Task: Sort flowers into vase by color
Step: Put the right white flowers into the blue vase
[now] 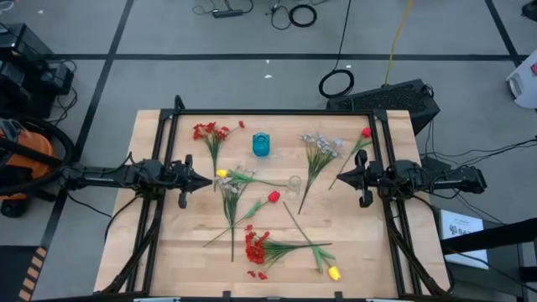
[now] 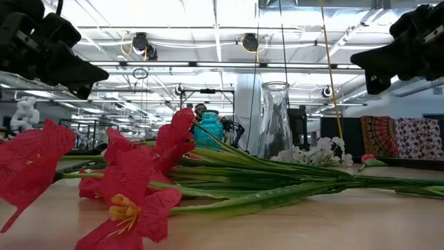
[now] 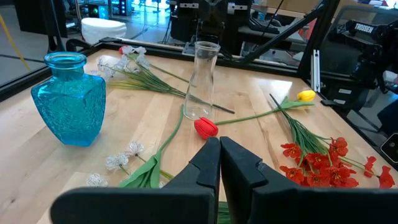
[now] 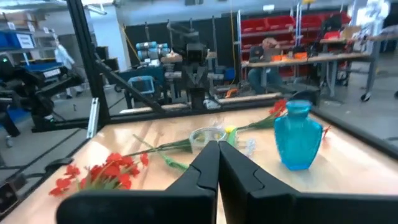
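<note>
Red, yellow and white flowers (image 1: 267,248) lie scattered mid-frame, none vased. Left gripper (image 1: 206,180) and right gripper (image 1: 336,179) are pressed closed, empty. Crossed stems risk being snagged; clear vase (image 1: 294,182) could be toppled.

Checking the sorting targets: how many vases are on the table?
2: a blue vase toward the far edge, and a clear glass vase near the middle among the flowers. None looks hidden.

I see bright, even ceiling light and soft shadows on the tabletop (image 1: 168,252); the nearest red flowers (image 2: 132,198) blur (low view), sharper toward the glass vase (image 2: 275,121).
</note>
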Robot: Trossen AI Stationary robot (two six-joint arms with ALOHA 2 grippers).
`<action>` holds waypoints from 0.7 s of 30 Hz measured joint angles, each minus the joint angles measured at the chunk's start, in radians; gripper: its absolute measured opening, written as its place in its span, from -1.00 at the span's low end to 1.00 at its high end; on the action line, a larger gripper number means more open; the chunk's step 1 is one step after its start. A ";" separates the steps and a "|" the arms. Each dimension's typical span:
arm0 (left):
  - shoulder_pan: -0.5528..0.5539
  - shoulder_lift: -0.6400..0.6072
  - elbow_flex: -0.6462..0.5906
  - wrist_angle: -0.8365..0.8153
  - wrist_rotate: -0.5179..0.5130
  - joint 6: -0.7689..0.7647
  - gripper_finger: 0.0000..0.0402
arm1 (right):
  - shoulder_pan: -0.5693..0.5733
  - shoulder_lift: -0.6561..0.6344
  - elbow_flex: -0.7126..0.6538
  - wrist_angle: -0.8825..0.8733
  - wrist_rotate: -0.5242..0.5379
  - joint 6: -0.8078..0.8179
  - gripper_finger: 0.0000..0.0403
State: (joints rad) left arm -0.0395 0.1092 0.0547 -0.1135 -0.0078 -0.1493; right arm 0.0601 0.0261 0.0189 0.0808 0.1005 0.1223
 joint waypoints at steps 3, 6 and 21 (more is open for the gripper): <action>0.000 0.000 0.000 0.000 0.000 0.000 -0.91 | 0.000 0.015 0.000 0.079 0.003 -0.002 -1.00; 0.000 0.000 0.000 0.000 0.000 0.000 -0.91 | 0.000 0.048 0.020 0.119 0.010 -0.005 -1.00; 0.000 0.000 0.000 0.000 0.000 0.000 -0.91 | 0.000 0.547 0.533 -0.248 0.412 0.170 -1.00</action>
State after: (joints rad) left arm -0.0395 0.1089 0.0547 -0.1135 -0.0078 -0.1497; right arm 0.0605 0.5732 0.5521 -0.1670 0.5122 0.2919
